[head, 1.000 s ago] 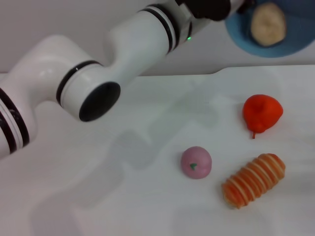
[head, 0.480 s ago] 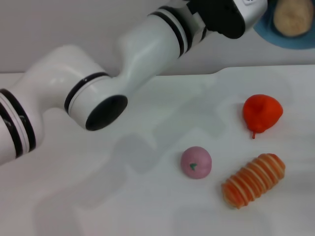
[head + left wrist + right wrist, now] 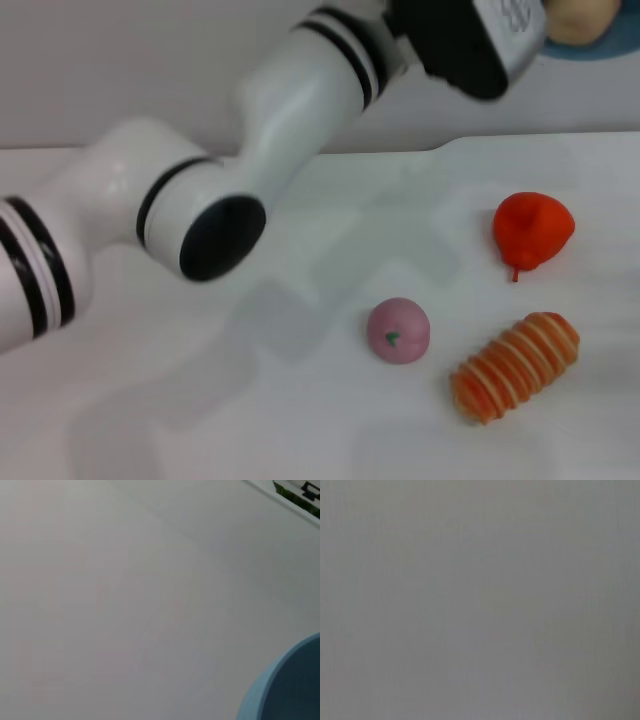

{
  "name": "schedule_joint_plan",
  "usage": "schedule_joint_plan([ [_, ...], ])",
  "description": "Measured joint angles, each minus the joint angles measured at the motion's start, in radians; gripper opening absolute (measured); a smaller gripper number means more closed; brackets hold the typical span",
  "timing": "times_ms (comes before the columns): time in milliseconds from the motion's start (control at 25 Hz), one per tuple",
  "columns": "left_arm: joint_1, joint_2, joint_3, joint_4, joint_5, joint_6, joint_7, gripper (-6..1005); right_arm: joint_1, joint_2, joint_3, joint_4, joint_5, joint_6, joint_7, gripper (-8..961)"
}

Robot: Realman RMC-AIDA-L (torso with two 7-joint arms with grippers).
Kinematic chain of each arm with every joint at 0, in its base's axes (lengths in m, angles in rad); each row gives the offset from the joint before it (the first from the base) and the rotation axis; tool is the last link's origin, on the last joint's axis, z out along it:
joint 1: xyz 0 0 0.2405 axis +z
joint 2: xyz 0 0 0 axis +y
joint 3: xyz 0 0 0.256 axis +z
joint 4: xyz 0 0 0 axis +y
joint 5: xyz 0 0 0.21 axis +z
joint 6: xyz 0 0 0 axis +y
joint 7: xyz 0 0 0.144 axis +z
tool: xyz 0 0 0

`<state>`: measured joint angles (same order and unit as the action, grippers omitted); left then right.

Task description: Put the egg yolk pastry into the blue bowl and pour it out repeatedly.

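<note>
Looked down on a white counter (image 3: 200, 420), backed by a pale grey wall (image 3: 100, 60). Found an orange-and-cream ridged bread (image 3: 513, 378) nearest the camera, lying aslant just to the right of the pink ball (image 3: 398, 330) and apart from it. Noted a small green mark on top of that ball. Spotted a red fruit (image 3: 533, 230) farther back and to the right of the pink ball, well apart from it, stem end turned toward the near side.

Followed the left arm (image 3: 200, 210), white with black rings, from the near left of the pink ball, up over the counter and away to the far right. Made out the left gripper (image 3: 520, 25) at its end, a dark and grey block high against the wall, far behind the pink ball. Had it shut.

Saw the blue bowl (image 3: 620, 45) just beyond that gripper, raised off the counter, far behind and to the right of the pink ball, cut by the picture's edge. Saw the egg yolk pastry (image 3: 580, 15) inside it, pale beige, only partly showing. Caught a curved piece of the same bowl's rim (image 3: 285, 685) in the left wrist view, against plain pale surface.

Got only flat grey from the right wrist view; found no sign of the right gripper anywhere.
</note>
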<state>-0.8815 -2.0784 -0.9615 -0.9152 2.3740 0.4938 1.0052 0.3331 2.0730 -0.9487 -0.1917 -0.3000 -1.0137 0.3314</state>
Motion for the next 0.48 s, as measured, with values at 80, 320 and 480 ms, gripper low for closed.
schedule_joint_plan([
  [80, 0.018, 0.0, 0.039, 0.001, -0.01, 0.059, 0.04, -1, 0.001, 0.0, 0.0, 0.0, 0.0, 0.001, 0.0, 628],
  [320, 0.032, 0.0, 0.066, 0.004, -0.04, 0.087, 0.073, 0, 0.01, -0.001, 0.001, 0.0, 0.001, 0.001, 0.001, 627],
  [480, 0.028, 0.0, 0.066, 0.016, -0.054, 0.066, 0.074, 0, 0.012, -0.001, 0.001, 0.0, 0.001, 0.001, 0.001, 627],
])
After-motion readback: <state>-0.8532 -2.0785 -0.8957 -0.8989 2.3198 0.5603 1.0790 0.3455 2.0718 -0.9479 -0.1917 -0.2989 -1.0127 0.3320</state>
